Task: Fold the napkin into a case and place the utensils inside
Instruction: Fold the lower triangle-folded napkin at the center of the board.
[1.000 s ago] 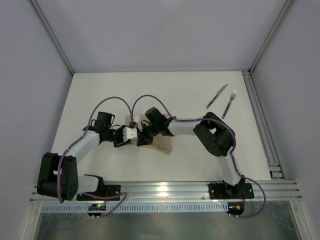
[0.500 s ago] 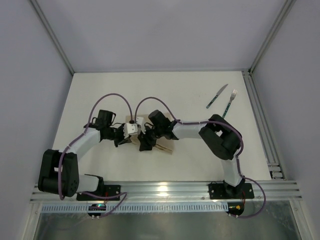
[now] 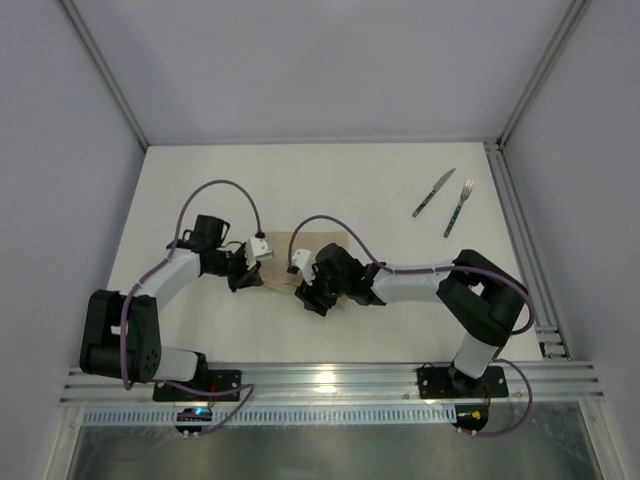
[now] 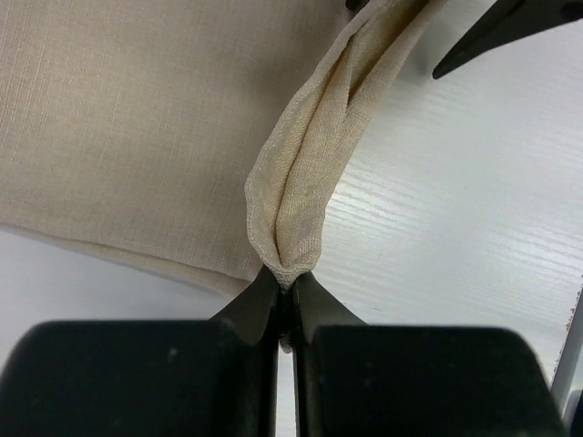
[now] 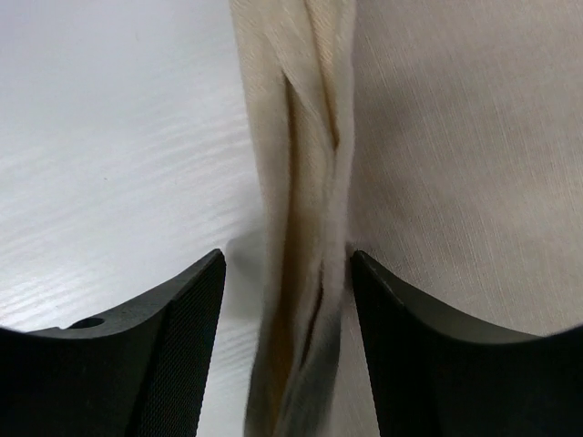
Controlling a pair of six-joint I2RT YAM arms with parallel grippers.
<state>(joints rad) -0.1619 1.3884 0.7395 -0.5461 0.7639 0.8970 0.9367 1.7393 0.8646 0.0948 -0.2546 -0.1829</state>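
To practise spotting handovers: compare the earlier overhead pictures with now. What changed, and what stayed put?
The left tool closed on the bunched edge of the napkin; the right tool let go, opened and moved away to the right, astride the fold. The knife and fork stayed at the far right.

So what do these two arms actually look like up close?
The left arm and right arm match: white tubular links between bulky black joints, with a purple cable looping along each. The left tool and right tool each have two black fingers; the right's look finely textured.
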